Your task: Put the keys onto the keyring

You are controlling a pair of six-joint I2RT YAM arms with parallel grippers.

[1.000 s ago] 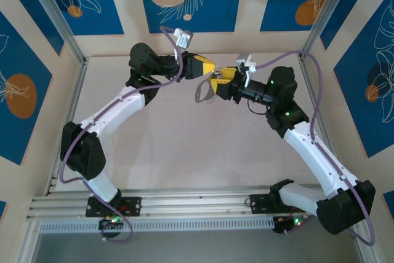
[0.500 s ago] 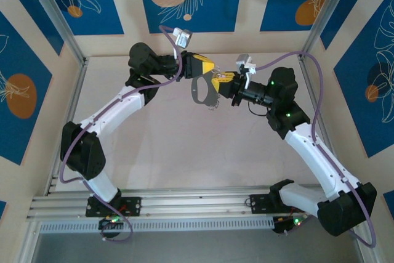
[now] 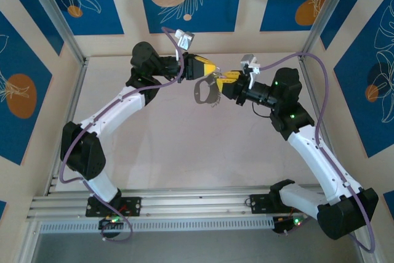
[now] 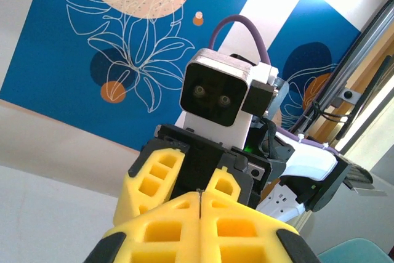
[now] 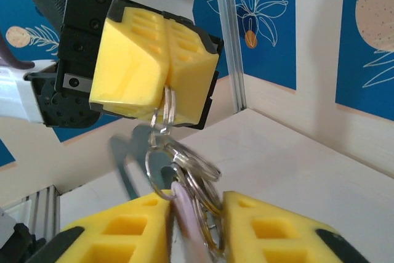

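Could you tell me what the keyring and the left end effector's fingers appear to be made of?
The keyring: thin silvery wire loops with bright glints, most likely polished metal. The left end effector has fingers that are matte yellow blocks with moulded hollow cells, probably plastic, though the look alone cannot confirm it.

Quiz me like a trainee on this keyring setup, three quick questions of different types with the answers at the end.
1. True or false: the left end effector is shut on a loop of the keyring, which hangs above the table.
2. In the right wrist view, what shows in the gap between the right end effector fingertips, among the rings? A) a lilac-headed key B) a padlock C) a screwdriver
3. Fill in: in the left wrist view, past its own closed yellow fingers, the boxy part facing us on the other arm is its ____.

Key: 1 true; 2 A; 3 wrist camera.
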